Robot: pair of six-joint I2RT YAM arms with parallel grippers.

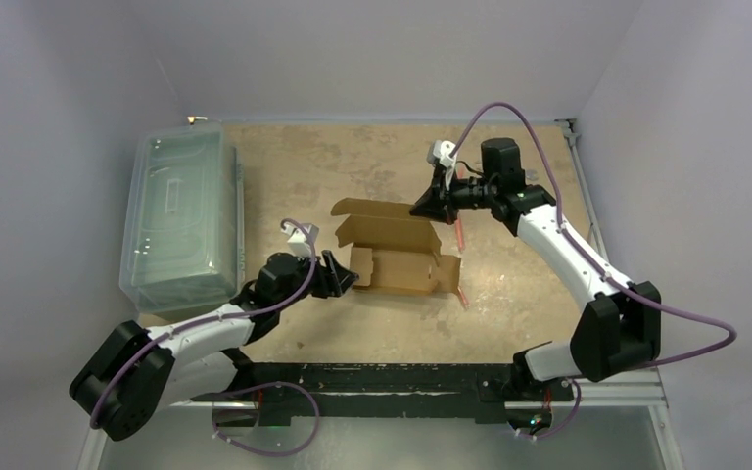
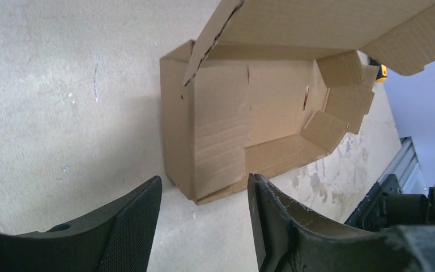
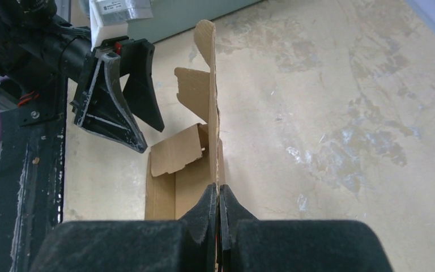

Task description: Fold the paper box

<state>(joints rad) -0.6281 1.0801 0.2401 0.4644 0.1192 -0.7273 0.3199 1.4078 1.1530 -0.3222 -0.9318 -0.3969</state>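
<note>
The paper box (image 1: 398, 262) is brown corrugated cardboard, partly formed, lying mid-table with its side walls raised and its lid panel (image 1: 380, 210) standing up at the far side. My right gripper (image 1: 420, 208) is shut on the top edge of that lid panel; in the right wrist view its fingers (image 3: 218, 188) pinch the thin sheet (image 3: 212, 102) edge-on. My left gripper (image 1: 346, 279) sits low at the box's near-left corner. It is open with nothing between its fingers (image 2: 204, 190), and the box corner (image 2: 195, 190) lies just ahead of them.
A large clear plastic bin (image 1: 181, 220) stands along the left side of the table. Thin red strips (image 1: 461, 235) lie on the table right of the box. The black rail (image 1: 382, 380) carrying the arm bases runs along the near edge.
</note>
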